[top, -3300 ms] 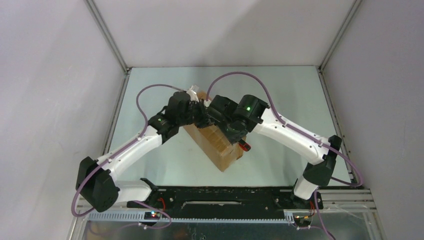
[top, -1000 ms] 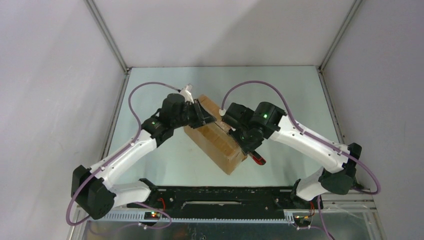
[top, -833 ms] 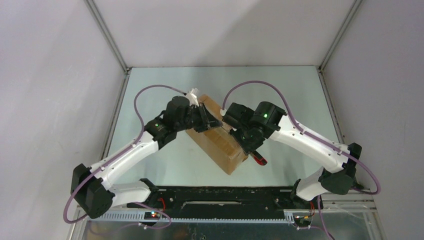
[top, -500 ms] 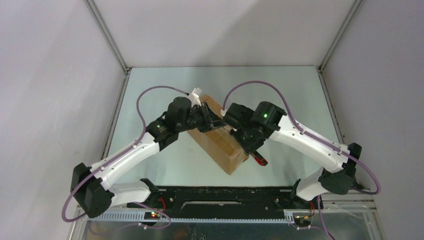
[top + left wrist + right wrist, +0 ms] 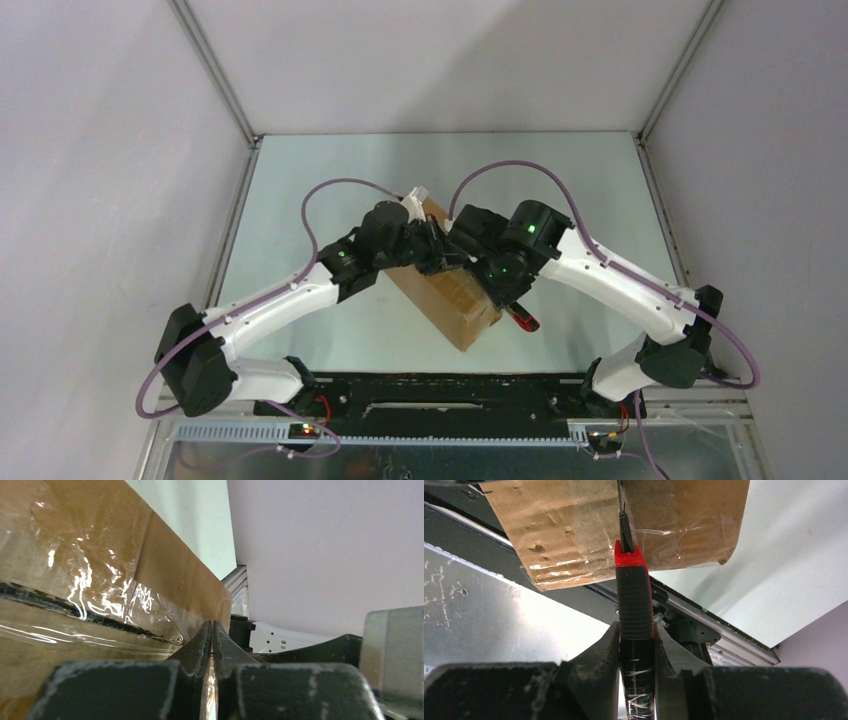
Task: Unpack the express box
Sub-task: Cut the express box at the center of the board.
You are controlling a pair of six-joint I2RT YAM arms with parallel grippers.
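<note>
Looking from the wrists alone shows right tool (image 5: 636,632) clamped on knife (image 5: 634,605), left tool (image 5: 212,628) together beside express box (image 5: 170,575).

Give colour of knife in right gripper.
The knife is black with a red collar; clearest in right wrist view.

Top view looks down from 6 o'clock, far off; both wrist views sit close, sharing the box (image 5: 450,295).
</note>
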